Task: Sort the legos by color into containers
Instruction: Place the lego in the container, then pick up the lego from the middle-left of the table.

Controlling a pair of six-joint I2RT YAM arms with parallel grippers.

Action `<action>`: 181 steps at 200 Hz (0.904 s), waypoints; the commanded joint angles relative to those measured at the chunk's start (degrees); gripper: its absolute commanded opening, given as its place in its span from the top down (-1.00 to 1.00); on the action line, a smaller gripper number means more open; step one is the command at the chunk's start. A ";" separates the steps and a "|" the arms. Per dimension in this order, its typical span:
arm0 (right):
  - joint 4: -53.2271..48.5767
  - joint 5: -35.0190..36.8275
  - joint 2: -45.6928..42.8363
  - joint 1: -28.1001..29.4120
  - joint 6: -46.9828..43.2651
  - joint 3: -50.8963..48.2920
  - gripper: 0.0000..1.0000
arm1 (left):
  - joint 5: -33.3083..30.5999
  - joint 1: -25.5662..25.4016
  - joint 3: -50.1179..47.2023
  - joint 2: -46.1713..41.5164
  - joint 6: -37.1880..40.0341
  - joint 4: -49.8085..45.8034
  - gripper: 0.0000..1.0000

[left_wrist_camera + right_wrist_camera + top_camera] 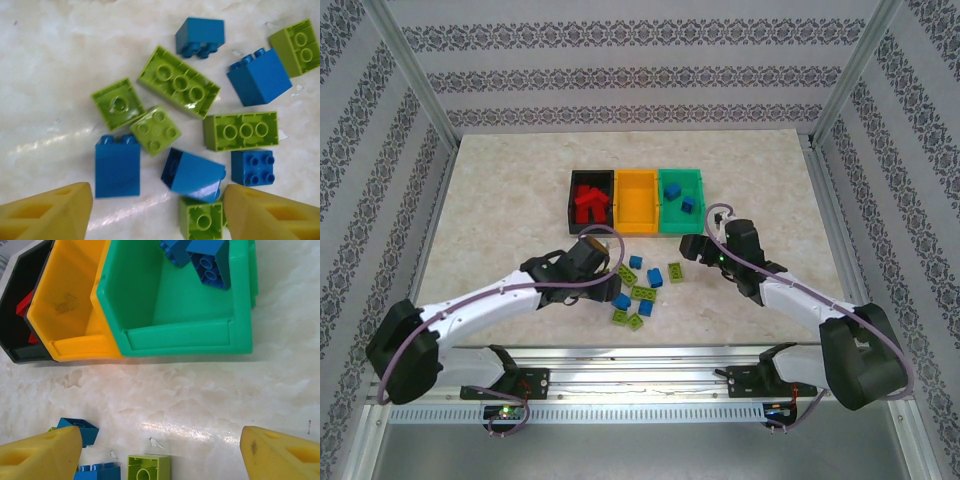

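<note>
both arms reach forward, left gripper (157, 205) pointing down and right gripper (161, 440) tilted well off straight down, jaws apart.

A pale, marbled table (500, 200) with a glossy surface. Toward its far side three open bins stand in a row, touching: a black bin (572, 200) on the left, an orange-yellow bin (636, 210) in the middle and a green bin (701, 195) on the right. Nearer, a loose cluster of blue bricks (654, 277) and lime green bricks (675, 271) lies scattered, some tipped on their sides.
</note>
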 commanded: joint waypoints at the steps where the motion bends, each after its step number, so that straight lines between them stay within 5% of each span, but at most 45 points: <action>1: 0.16 1.51 1.04 0.67 -1.45 1.73 -0.66 | -1.26 -0.53 -2.21 -1.72 -3.50 -2.24 -0.35; 151: -0.46 2.75 -0.51 1.48 -2.54 1.57 -0.66 | -3.30 -0.40 4.00 14.16 1.25 -6.75 -0.19; 181: -0.59 2.36 -0.20 1.61 -2.61 1.83 -0.66 | -4.14 -0.40 6.09 18.84 2.79 -7.86 0.05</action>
